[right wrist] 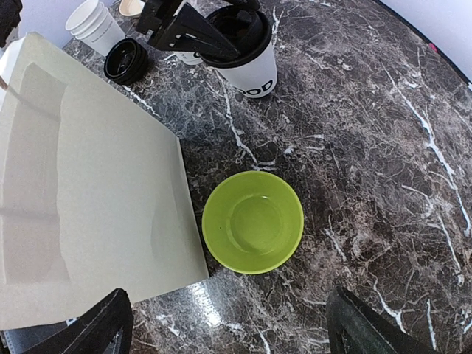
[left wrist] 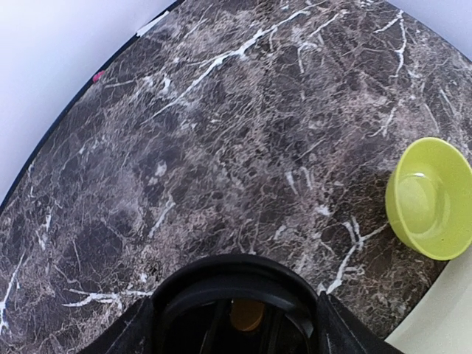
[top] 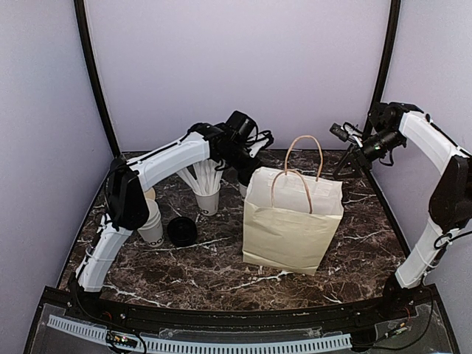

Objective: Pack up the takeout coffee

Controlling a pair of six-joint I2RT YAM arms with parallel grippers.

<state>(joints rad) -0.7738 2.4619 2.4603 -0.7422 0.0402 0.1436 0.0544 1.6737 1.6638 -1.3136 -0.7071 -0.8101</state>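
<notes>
Here, the takeout coffee [right wrist: 258,74] sits between left jaws, grip uncertain; right jaws spread.

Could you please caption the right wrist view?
Green bowl beside paper bag; beyond, the left gripper straddles the lidded cup.

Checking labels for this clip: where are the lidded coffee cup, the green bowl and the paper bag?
lidded coffee cup [right wrist: 258,72]: right wrist view, white side wall.
green bowl [right wrist: 253,221]: right wrist view, inside bottom.
paper bag [top: 291,228]: top external view, front face.
</notes>
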